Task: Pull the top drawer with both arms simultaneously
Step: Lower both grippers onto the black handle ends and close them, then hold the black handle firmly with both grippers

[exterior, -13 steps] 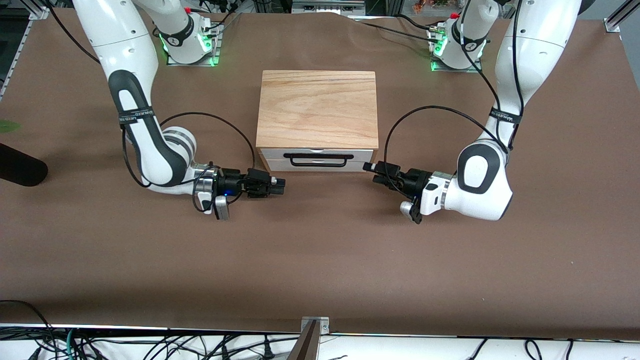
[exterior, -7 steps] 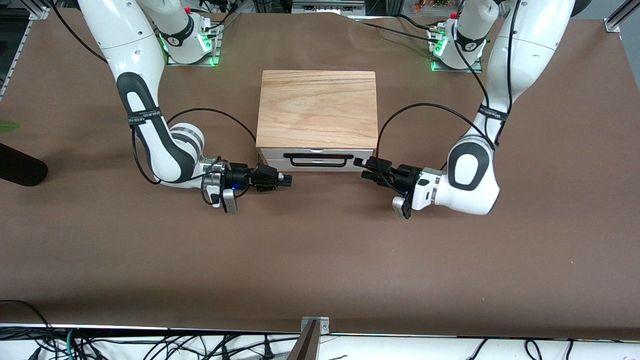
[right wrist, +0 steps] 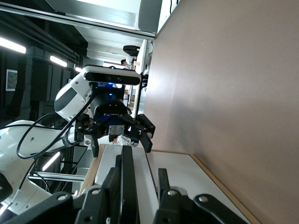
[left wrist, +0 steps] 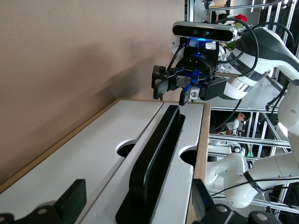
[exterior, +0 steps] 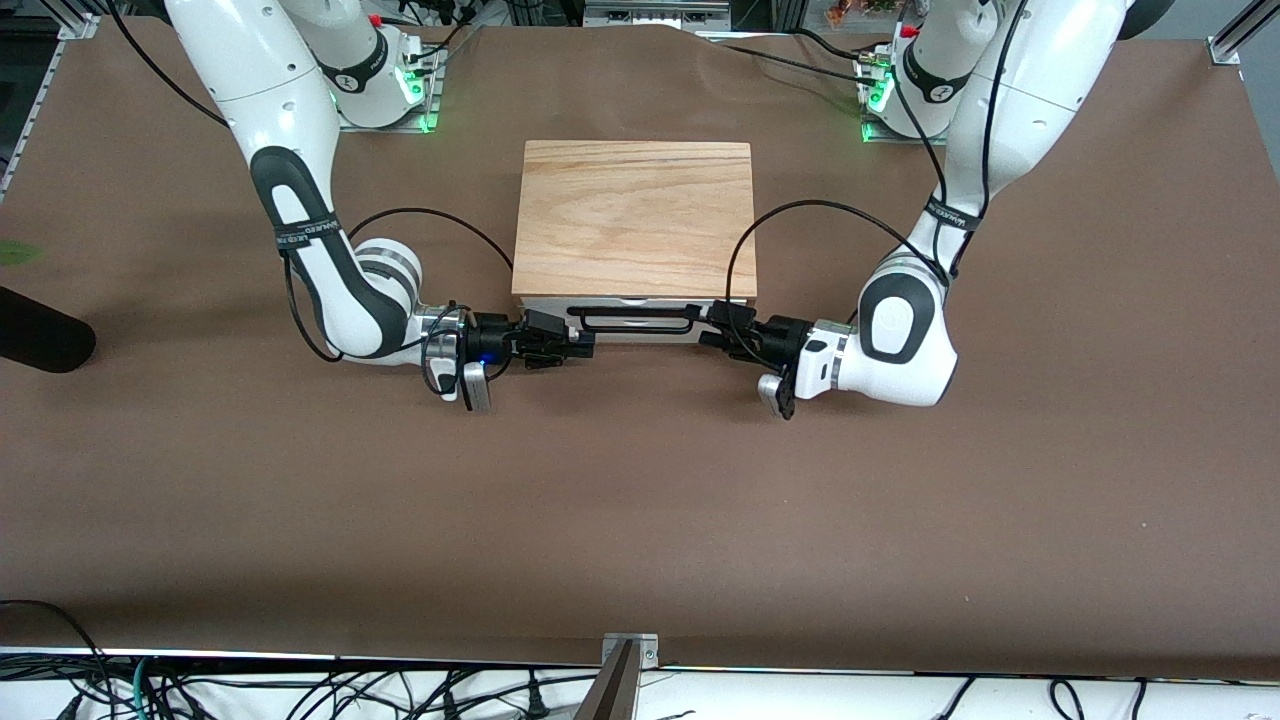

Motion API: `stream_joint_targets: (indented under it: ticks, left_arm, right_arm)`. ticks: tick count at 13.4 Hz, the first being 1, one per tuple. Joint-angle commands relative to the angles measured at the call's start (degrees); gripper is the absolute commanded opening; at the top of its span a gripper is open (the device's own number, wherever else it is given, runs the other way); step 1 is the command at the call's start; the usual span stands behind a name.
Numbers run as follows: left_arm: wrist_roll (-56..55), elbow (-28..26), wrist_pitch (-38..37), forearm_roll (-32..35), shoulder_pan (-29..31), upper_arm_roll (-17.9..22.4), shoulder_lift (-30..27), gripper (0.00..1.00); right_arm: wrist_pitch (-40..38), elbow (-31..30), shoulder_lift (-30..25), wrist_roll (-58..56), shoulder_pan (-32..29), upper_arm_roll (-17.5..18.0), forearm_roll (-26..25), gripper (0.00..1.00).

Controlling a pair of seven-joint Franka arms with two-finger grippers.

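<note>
The top drawer (exterior: 545,305) of the wooden box (exterior: 635,215) has a white front and sits flush with the lower front. Its long black handle (exterior: 632,312) runs across it. My right gripper (exterior: 587,345) is at the handle's end toward the right arm, open, with the handle (right wrist: 127,172) between its fingers (right wrist: 162,182). My left gripper (exterior: 706,326) is at the handle's other end, wide open, its fingers (left wrist: 71,200) straddling the handle (left wrist: 156,154) without touching it. Each wrist view shows the other gripper at the handle's opposite end.
The lower white drawer front (exterior: 640,338) has no handle and lies just under the top one. The box stands on a brown table (exterior: 640,520). A dark object (exterior: 40,340) lies at the right arm's end of the table.
Both grippers have moved inward along the box's front, from beside the box to the two ends of the handle. The drawer has not moved.
</note>
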Motion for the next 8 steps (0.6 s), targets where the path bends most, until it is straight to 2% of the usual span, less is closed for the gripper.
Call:
stream_joint_targets:
  ticks: [1,2,4,5,6,7,8]
  left_arm:
    - [2.11,-1.1,1.38,-2.22,-0.16,-0.19,-0.58,0.87]
    - [2.11,-1.1,1.38,-2.22,-0.16,-0.19,-0.58,0.78]
    - [2.02,-0.66,1.38,-2.22,-0.16,-0.19,-0.58,0.73]
    - [2.02,-0.31,1.47,-2.14,0.02,-0.19,-0.67,0.67]
    - [2.02,-0.22,1.47,-2.22,0.02,-0.19,-0.67,0.59]
    - [2.02,-0.22,1.56,-2.31,-0.07,-0.19,-0.58,0.54]
    - [2.02,-0.22,1.91,-2.31,-0.07,-0.19,-0.67,0.5]
  right_arm:
    - [-1.66,-2.83,-1.64,-3.04,-0.27,0.48,1.33,0.39]
    - [-2.19,-3.09,-1.82,-3.04,-0.27,0.47,1.33,0.36]
    - [-2.81,-3.09,-1.82,-3.13,-0.36,0.47,1.33,0.31]
    - [-2.81,-3.09,-1.82,-3.13,-0.36,0.47,1.33,0.27]
    - [-2.89,-3.09,-1.82,-3.13,-0.36,0.47,1.33,0.21]
    - [-2.98,-3.09,-1.82,-3.13,-0.36,0.47,1.33,0.12]
    - [-2.98,-3.09,-1.82,-3.13,-0.36,0.47,1.33,0.08]
